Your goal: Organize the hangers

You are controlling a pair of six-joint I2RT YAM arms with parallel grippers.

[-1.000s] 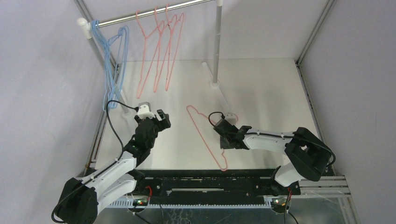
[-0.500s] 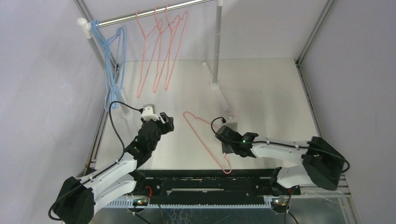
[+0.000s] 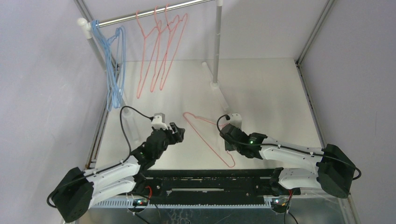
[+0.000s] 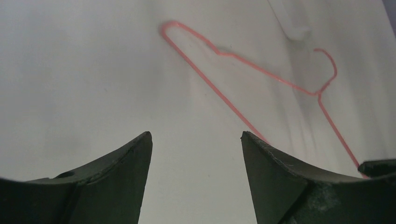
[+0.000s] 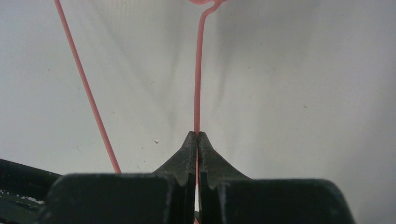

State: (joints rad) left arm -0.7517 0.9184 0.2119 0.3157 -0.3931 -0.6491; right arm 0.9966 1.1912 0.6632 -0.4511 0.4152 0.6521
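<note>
A pink-red wire hanger (image 3: 205, 140) is held slightly above the white table between my two grippers. My right gripper (image 3: 228, 144) is shut on its wire near the hook; in the right wrist view the wire (image 5: 198, 84) runs straight out from the closed gripper (image 5: 197, 135). My left gripper (image 3: 180, 132) is open and empty, just left of the hanger's upper corner. The left wrist view shows the gripper (image 4: 196, 135) open over bare table, with the hanger (image 4: 261, 74) ahead. Several light blue hangers (image 3: 114, 70) and three pink-red hangers (image 3: 159, 51) hang on the rail.
The silver rail (image 3: 154, 11) spans the back on white posts, one at the left (image 3: 93, 42) and one at the right (image 3: 217, 46). Its white foot (image 3: 219, 93) lies on the table near the hanger's hook. Grey walls and frame struts close both sides.
My right gripper has lifted the held hanger slightly. My left gripper has moved right and nearer, towards the hanger.
</note>
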